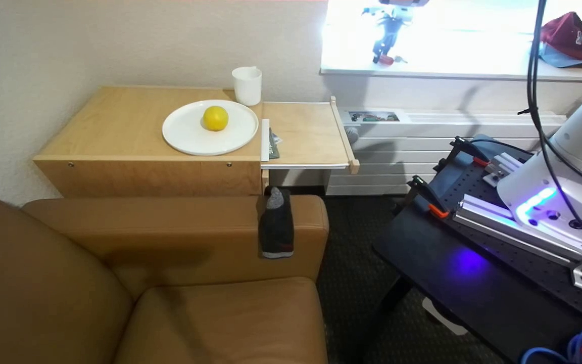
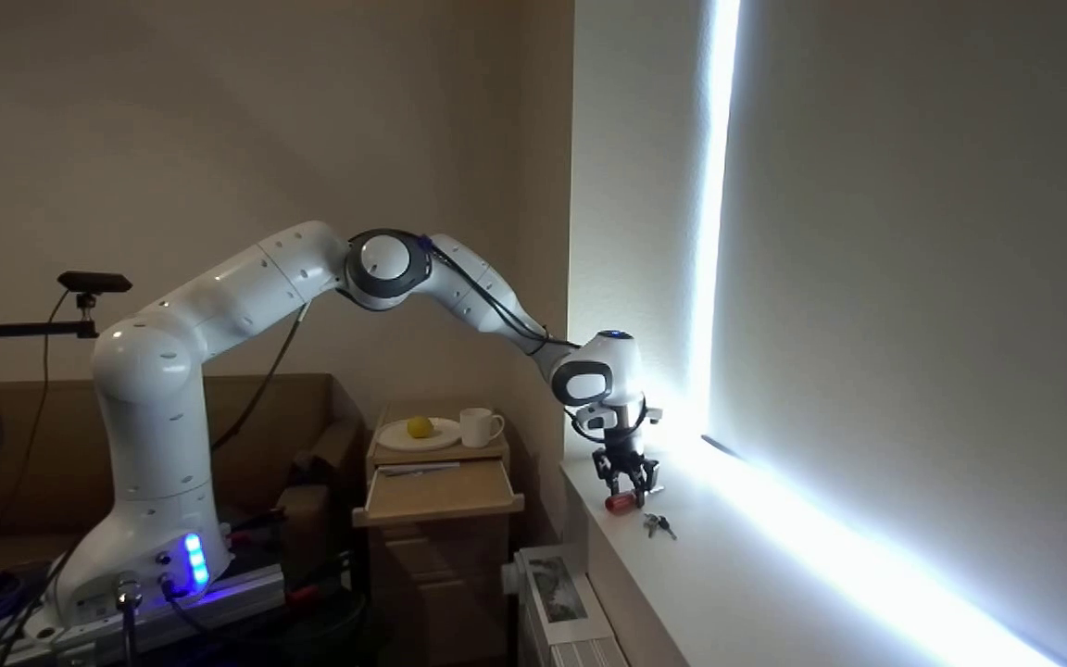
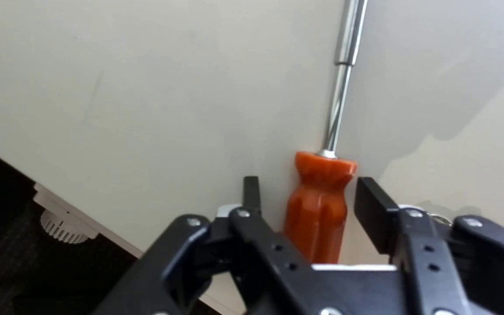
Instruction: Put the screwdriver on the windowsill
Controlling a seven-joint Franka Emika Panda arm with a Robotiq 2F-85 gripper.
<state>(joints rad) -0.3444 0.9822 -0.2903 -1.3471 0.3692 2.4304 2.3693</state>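
Observation:
The screwdriver (image 3: 317,210) lies on the white windowsill (image 3: 147,109), its red-orange handle toward the gripper and its silvery shaft pointing away in the wrist view. Its red handle also shows in both exterior views (image 1: 386,60) (image 2: 621,503). My gripper (image 3: 311,197) is open, with one finger on each side of the handle and a gap on both sides; the handle's end is hidden behind the gripper. In an exterior view the gripper (image 2: 628,496) points down at the windowsill (image 2: 719,574), close to its near edge. The shaft's tip is out of the wrist view.
Keys (image 2: 659,525) lie on the sill beside the gripper. A dark red cap (image 1: 569,38) sits at the sill's end. A radiator (image 1: 412,151) stands below. A wooden cabinet (image 1: 119,121) holds a white cup (image 1: 248,87) and a plate (image 1: 185,134) with a yellow ball (image 1: 215,118).

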